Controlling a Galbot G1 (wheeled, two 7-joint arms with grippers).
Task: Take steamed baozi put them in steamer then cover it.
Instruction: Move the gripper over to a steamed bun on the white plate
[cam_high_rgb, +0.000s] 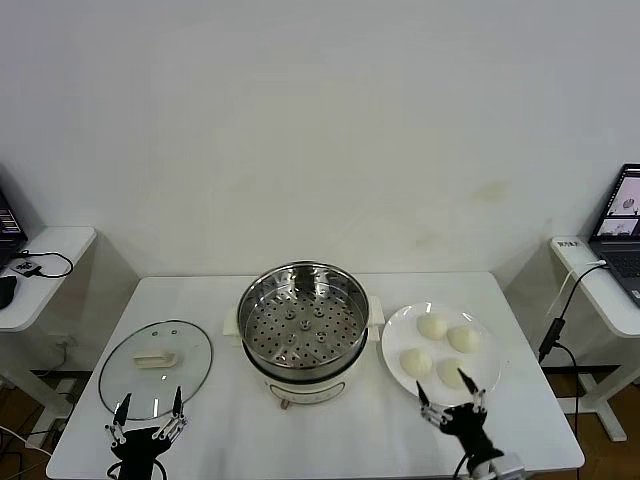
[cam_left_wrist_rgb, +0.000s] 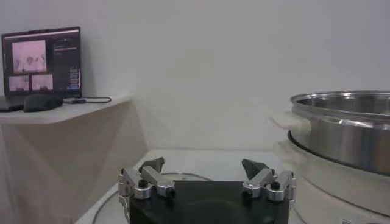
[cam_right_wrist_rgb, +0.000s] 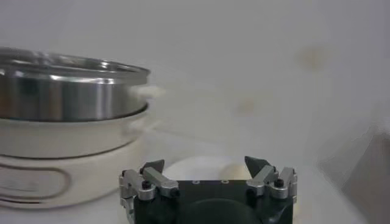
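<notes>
Several cream-white baozi (cam_high_rgb: 432, 326) lie on a white plate (cam_high_rgb: 398, 338) right of the steamer (cam_high_rgb: 302, 322), a shiny steel pot with a perforated tray on a white base. The steamer is uncovered and has no bun in it. The clear glass cover (cam_high_rgb: 155, 367) with its cream handle lies flat on the table, left of the steamer. My left gripper (cam_high_rgb: 149, 408) is open and empty at the cover's near edge. My right gripper (cam_high_rgb: 451, 400) is open and empty at the plate's near edge. The steamer also shows in the left wrist view (cam_left_wrist_rgb: 344, 131) and right wrist view (cam_right_wrist_rgb: 67, 91).
The white table (cam_high_rgb: 300, 435) carries everything. Side desks stand left (cam_high_rgb: 40, 270) and right (cam_high_rgb: 600, 290), each with a laptop and cables. A white wall is behind. In the right wrist view the plate (cam_right_wrist_rgb: 201, 165) lies just past the fingertips.
</notes>
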